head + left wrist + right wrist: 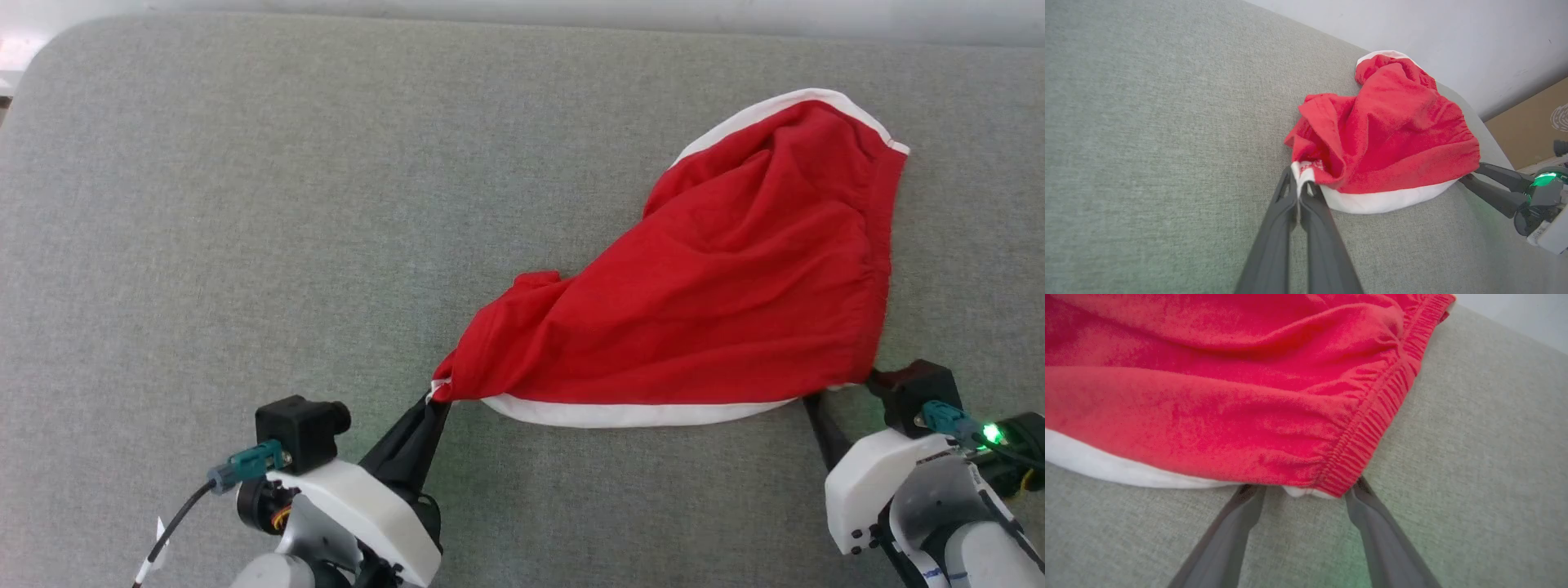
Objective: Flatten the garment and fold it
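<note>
Wide grey woven-fabric surface (245, 204) takes nearly all of the head view, w/ a rounded corner at far left. In left wrist view a pale plain wall (1453, 36) stands behind it, and a brown cardboard piece (1527, 122) is beside the wall.

On the surface, right of centre, lies the garment (718, 278): small bright red shorts of soft fabric w/ white trim bands. It is not flat. It is crumpled w/ deep folds, broad at the far-right end and drawn to a narrow point at the near-left end. In left wrist view the garment (1384, 134) looks heaped up.

One white trim band (620, 412) runs along the near edge, a 2nd one (767, 110) curves round the far edge. The gathered red waistband (1376, 416) goes along the right side, down to the near-right corner.

Left gripper (437, 396), two long dark fingers on a white wrist, is at lower left. Its fingers are pressed together and pinch the near-left point of the garment at the white trim; left wrist view (1299, 192) shows white cloth btw. the tips.

Right gripper (837, 390) is at lower right, fingers spread wide. In right wrist view (1303, 489) the waistband corner sits btw. the two tips, one tip each side at the cloth edge, not closed on it.

Small green light (992, 433) glows on the right wrist.
</note>
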You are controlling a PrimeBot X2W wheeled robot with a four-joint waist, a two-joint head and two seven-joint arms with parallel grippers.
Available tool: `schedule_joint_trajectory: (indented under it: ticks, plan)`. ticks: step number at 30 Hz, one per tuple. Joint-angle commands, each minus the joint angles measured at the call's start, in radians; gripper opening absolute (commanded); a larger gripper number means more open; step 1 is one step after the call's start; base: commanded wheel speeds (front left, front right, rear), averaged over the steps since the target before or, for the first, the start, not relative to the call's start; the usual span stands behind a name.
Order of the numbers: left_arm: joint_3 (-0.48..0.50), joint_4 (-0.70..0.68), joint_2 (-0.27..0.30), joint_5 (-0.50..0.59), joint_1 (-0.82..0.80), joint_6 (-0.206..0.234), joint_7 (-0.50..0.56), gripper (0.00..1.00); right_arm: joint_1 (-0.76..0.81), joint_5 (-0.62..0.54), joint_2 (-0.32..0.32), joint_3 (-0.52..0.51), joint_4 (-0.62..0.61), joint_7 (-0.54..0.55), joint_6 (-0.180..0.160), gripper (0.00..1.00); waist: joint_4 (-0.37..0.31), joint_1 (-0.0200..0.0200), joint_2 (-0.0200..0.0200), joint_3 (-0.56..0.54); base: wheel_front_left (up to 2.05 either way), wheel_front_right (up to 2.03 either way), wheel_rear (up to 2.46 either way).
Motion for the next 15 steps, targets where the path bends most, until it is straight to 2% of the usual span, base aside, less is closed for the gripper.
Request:
schedule_joint_trajectory:
  ticks: [1, 9, 15]
  plan:
    - [-0.002, 0.004, -0.004, -0.004, -0.016, -0.007, -0.008, 0.00, -0.018, 0.012, -0.007, 0.013, 0.013, -0.002, -0.001, 0.00, 0.005, 0.0000, 0.0000, 0.004, 0.00, 0.00, 0.00]
    - [0.005, 0.007, -0.018, -0.027, -0.011, -0.014, -0.030, 0.00, -0.016, 0.056, 0.020, -0.023, -0.015, -0.036, -0.001, 0.00, 0.006, 0.0000, 0.0000, -0.010, 0.00, 0.00, 0.00]
    - [0.068, -0.063, -0.051, -0.113, -0.005, -0.025, -0.082, 0.00, -0.015, 0.168, 0.081, -0.084, -0.139, -0.050, -0.001, 0.00, -0.018, 0.0000, 0.0000, -0.049, 0.00, 0.00, 0.00]
